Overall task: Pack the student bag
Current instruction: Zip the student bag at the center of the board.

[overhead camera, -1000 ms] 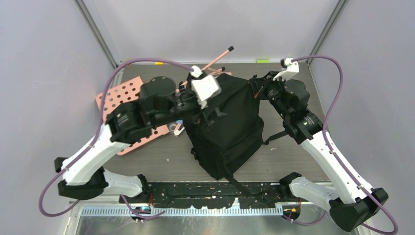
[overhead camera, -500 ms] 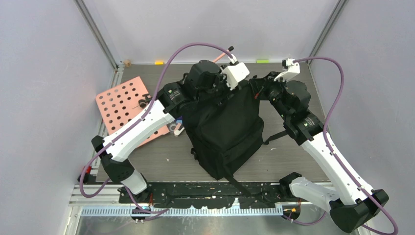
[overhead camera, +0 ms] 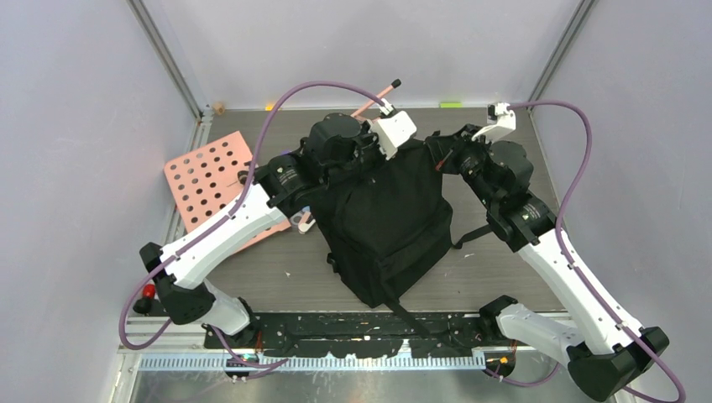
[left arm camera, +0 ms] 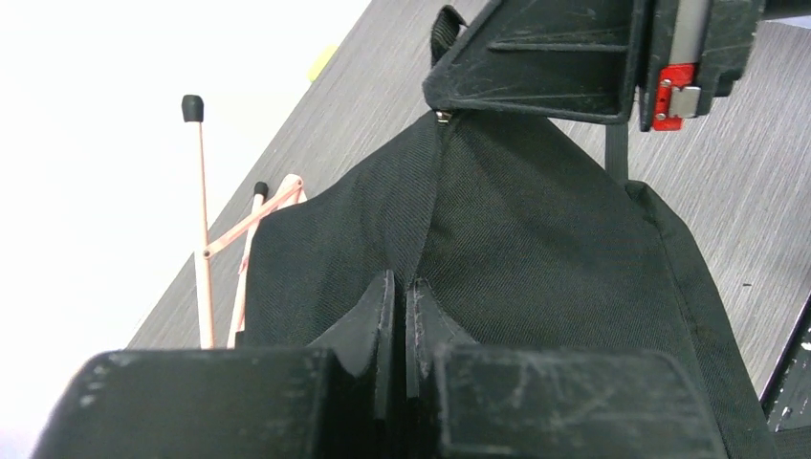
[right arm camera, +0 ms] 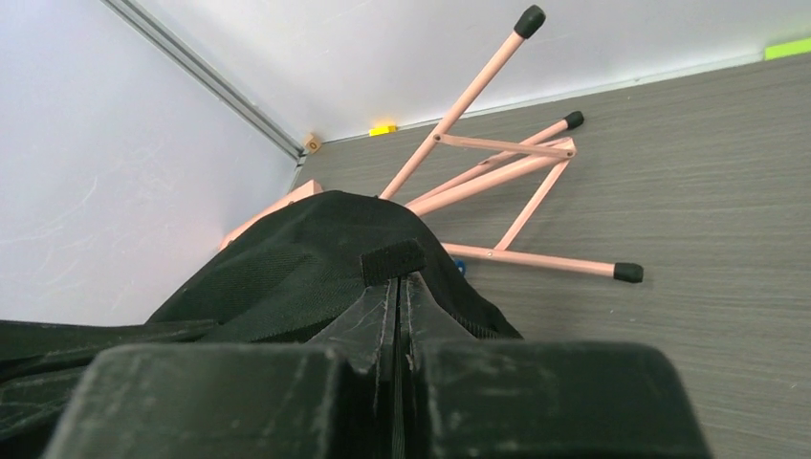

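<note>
on the grey tabletop (overhead camera: pixel 269 281), left tool (left arm camera: pixel 401 287) and right tool (right arm camera: pixel 400 287) pinch the student bag (overhead camera: pixel 386 227) top, maybe to hold it open.

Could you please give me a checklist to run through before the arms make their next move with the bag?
1. Left gripper pinching the student bag at its top fabric: ok.
2. Right gripper shut on the bag's top edge: ok.
3. Bag mouth open for packing: cannot tell.
4. Pink wire stand behind the bag, clear of it: cannot tell.
5. Pink perforated board flat on the table, left of the bag: ok.
</note>
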You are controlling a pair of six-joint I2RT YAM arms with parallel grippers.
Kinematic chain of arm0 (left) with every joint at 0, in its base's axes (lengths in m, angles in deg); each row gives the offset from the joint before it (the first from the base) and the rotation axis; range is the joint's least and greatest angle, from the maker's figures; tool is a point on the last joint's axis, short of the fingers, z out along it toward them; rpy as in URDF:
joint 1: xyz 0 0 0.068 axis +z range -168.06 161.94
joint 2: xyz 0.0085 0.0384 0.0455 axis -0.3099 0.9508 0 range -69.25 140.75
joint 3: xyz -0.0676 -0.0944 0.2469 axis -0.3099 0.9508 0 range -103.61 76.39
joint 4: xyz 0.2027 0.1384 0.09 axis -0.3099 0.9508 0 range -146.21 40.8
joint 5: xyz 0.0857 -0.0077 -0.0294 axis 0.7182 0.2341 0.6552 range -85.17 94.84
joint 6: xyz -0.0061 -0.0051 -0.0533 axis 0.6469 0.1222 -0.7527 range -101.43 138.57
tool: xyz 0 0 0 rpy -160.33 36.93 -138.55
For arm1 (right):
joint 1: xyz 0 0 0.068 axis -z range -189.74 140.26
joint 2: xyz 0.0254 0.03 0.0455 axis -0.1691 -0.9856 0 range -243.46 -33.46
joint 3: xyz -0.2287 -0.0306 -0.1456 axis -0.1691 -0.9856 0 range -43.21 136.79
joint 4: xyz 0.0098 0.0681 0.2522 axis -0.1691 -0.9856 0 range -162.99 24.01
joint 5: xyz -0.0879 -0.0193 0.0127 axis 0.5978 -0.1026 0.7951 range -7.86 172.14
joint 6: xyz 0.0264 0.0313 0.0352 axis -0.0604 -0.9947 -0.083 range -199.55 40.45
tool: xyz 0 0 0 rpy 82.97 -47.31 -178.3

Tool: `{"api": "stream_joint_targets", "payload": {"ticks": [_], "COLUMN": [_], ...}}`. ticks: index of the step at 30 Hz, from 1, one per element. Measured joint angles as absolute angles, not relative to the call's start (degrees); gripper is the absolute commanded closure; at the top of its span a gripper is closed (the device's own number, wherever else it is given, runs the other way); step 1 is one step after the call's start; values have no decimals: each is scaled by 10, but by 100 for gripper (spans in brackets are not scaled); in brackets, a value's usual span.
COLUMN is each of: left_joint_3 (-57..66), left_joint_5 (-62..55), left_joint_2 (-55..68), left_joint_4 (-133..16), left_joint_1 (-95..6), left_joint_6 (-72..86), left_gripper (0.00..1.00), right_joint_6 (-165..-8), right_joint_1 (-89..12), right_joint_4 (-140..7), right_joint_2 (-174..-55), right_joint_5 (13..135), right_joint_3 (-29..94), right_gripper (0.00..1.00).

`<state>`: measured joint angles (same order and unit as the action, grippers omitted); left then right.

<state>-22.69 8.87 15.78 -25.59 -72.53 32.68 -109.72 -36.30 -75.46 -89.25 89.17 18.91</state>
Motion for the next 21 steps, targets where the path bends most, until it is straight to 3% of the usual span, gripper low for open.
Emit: {"api": "stream_joint_targets", "payload": {"ticks": [13, 21], "left_joint_3": [-217, -217], "left_joint_5": [79, 73], "left_joint_2": [147, 146], "left_joint_4": [-247, -247], "left_joint_1": [-704, -686], "left_joint_6": [326, 320], "left_gripper": [100, 100], "right_joint_6": [-1201, -1206], "right_joint_1": [-366, -366], "right_joint_4": [-733, -765], "right_joint_2": [-840, -842], "right_joint_5": [940, 945], "right_joint_3": [96, 120], "right_gripper": [100, 100]}}
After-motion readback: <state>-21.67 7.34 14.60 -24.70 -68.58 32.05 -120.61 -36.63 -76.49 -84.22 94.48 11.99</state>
